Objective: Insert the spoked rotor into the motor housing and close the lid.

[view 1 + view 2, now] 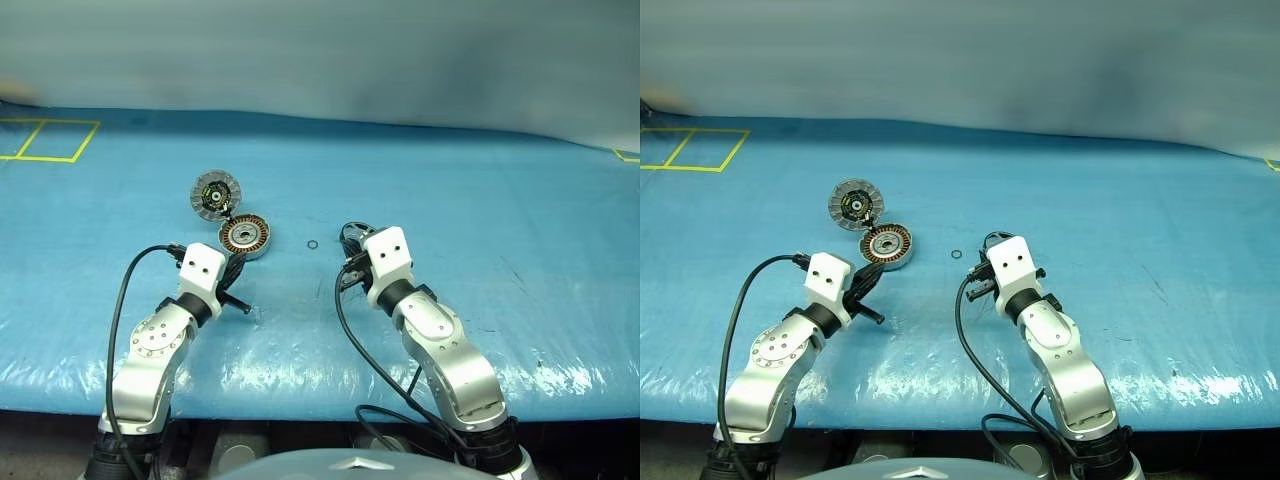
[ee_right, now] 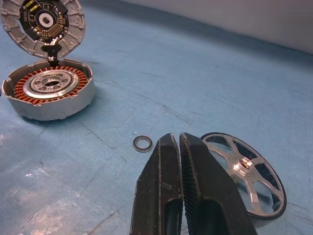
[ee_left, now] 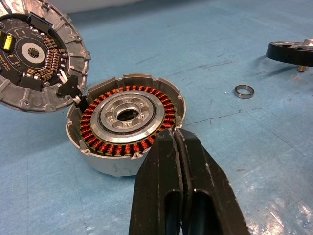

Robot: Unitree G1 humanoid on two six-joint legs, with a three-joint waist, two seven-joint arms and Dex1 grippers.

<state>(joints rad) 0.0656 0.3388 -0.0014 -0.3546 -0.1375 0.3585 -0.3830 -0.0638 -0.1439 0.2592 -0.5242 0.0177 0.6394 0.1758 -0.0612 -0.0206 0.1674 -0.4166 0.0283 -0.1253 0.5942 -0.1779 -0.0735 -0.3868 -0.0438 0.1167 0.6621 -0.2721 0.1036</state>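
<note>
The motor housing [image 3: 126, 122], a silver cup with copper windings, sits on the blue mat. The lid [image 3: 39, 54] lies just beside it, dark face up, joined to it by a short black connector. My left gripper [image 3: 175, 138] is shut and empty, its tips right at the housing's near rim. The spoked rotor [image 2: 244, 174], silver spokes inside a black rim, lies flat on the mat. My right gripper [image 2: 175, 140] is shut with nothing in it, its tips just beside the rotor. The housing [image 1: 246, 236] and the lid [image 1: 216, 194] lie in front of my left arm.
A tiny dark ring [image 1: 312, 244] lies loose on the mat between the housing and the rotor. The blue mat [image 1: 480, 200] covers the table. Yellow tape marks [image 1: 50, 140] sit at its far left corner. Black cables loop beside both wrists.
</note>
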